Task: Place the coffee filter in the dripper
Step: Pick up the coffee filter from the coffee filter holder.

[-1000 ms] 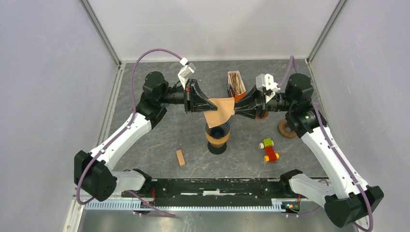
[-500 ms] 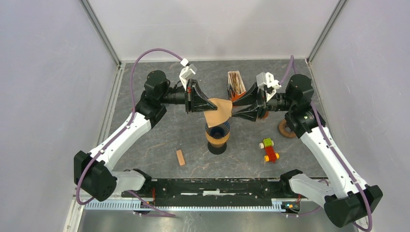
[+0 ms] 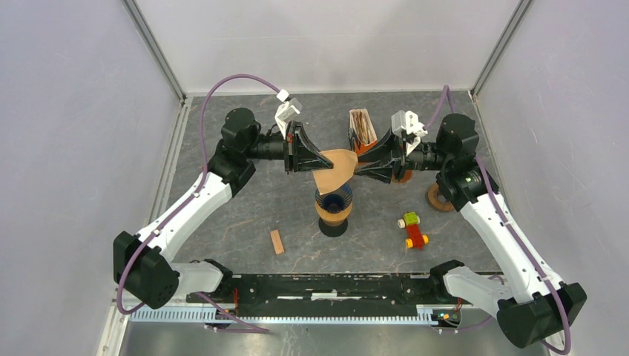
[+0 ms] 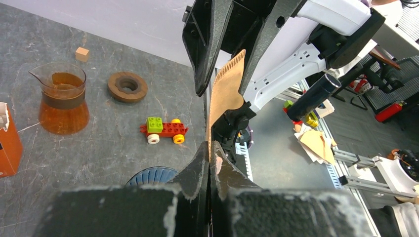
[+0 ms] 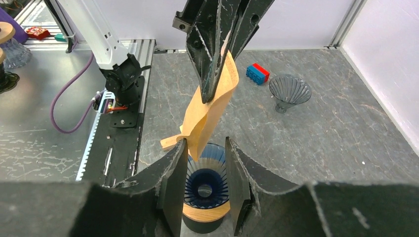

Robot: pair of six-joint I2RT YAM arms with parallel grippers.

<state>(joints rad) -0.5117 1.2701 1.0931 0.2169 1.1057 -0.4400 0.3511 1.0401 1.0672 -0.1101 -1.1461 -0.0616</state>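
Note:
The tan paper coffee filter (image 3: pixel 334 169) hangs in the air just above the blue ribbed dripper (image 3: pixel 334 202), which stands on a wooden collar at mid-table. My left gripper (image 3: pixel 324 161) is shut on the filter's left edge; in the left wrist view (image 4: pixel 208 148) the filter (image 4: pixel 225 94) stands edge-on in the closed jaws. My right gripper (image 3: pixel 359 165) is open at the filter's right side. In the right wrist view (image 5: pixel 206 148) the filter's lower corner (image 5: pixel 210 116) hangs between the spread jaws, against one finger, over the dripper's mouth (image 5: pixel 205 182).
An orange filter box (image 3: pixel 362 127) stands behind the right gripper. A glass carafe (image 4: pixel 63 101), a wooden ring (image 3: pixel 439 197) and a toy car (image 3: pixel 414 231) are at the right. A wooden block (image 3: pixel 277 242) lies front left. A grey glass dripper (image 5: pixel 289 91) and a blue brick (image 5: pixel 258 73) show in the right wrist view.
My right gripper has opened, let go of the filter's right edge and moved in slightly. The filter now hangs narrower from my left gripper alone.

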